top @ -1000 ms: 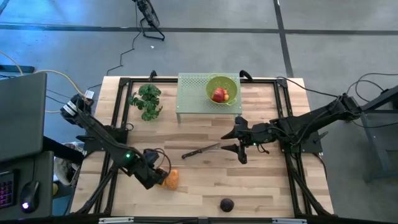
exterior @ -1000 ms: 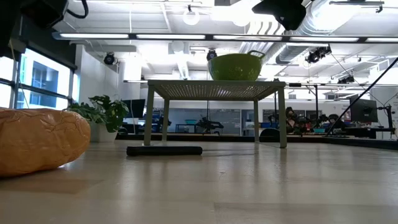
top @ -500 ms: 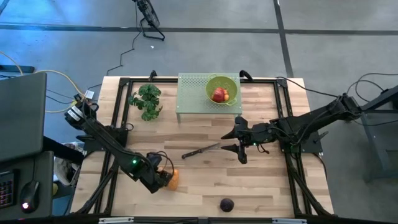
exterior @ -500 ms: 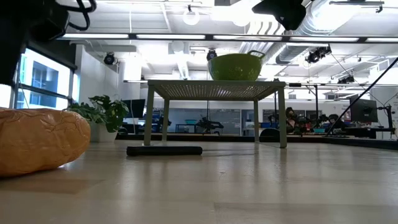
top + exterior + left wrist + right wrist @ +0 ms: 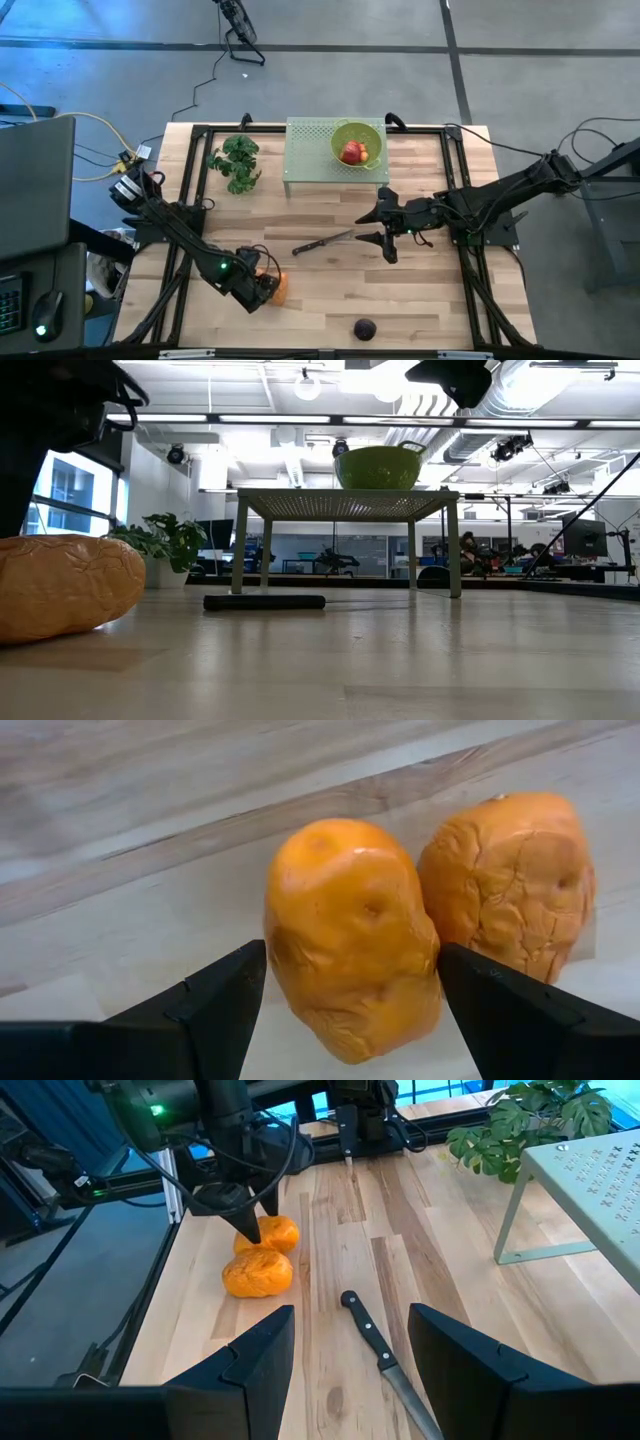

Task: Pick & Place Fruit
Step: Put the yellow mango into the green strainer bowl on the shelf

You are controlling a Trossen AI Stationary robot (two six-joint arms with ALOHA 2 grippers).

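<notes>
The left tool is down near the front-left corner of the bench, its two dark fingers spread wide on either side of one orange oblong fruit. In the left wrist view that fruit sits between the fingers with its edges seeming to reach both, and the fingers straddle it without clearly pressing on it. The second orange oblong fruit lies right against the first; both rest on the wood. In the right wrist view the pair shows as two orange lumps side by side, the left tool's fingers coming down on the farther one and the nearer one lying free beside it. From the low view, one wrinkled orange fruit fills the near left of the bench.

The dark purple round fruit lies alone near the front edge, well apart from both arms. The red apple-like fruit sits in a green bowl on a pale green perforated stand at the back edge, with a small orange-red piece touching it.

The right tool hangs over the middle of the bench, toward the right side, its fingers partly apart and holding nothing. A slim dark knife lies on the wood just beside it, toward the centre. A leafy green bunch lies near the back-left corner.
</notes>
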